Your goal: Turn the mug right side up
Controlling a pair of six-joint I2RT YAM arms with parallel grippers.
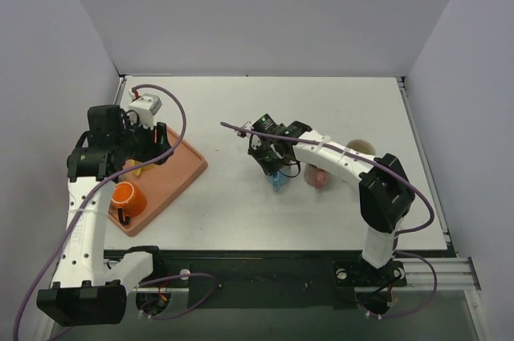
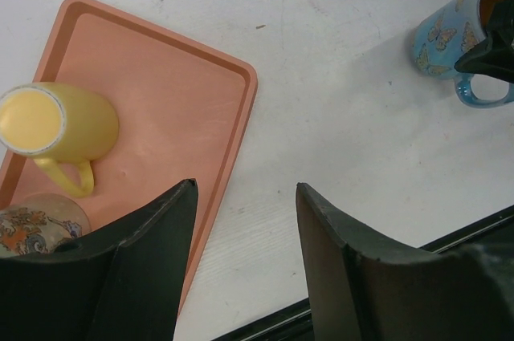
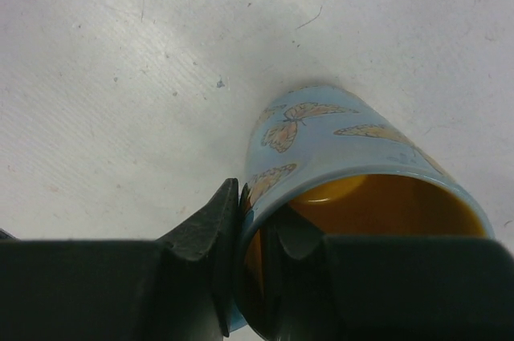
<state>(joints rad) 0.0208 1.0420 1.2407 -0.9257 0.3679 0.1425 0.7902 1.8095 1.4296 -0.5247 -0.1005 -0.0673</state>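
Nearest the arms' bases, the orange mug [image 1: 128, 199] sits at the front of the salmon tray [image 2: 161, 100], with a yellow mug [image 2: 68, 120] standing base-up and a patterned mug [image 2: 36, 225] beside it on the same tray. None of these looks like the one being worked on. The left gripper [image 2: 245, 188] hangs over the tray's edge with its jaws spread wide and nothing between them, probably parked there to stay out of the other arm's way. Further out, at mid-table, is the blue butterfly mug [image 3: 337, 144], with the right gripper [image 3: 255, 213] on it. One finger is outside the wall and the other is tucked inside the rim, so the jaws are almost shut and pinch the thin wall between them. A rim pinch like this suits a turn, since the mug can swing about the grip without the handle being needed. The mug's mouth faces the wrist camera and its base points down toward the table, so I judge the turn to be nearly finished. I cannot tell whether the base is flat on the table or tipped a little. Just beyond the mug lies a pink object [image 1: 316, 178], and further back a tan bowl [image 1: 361, 147], both apart from the mug
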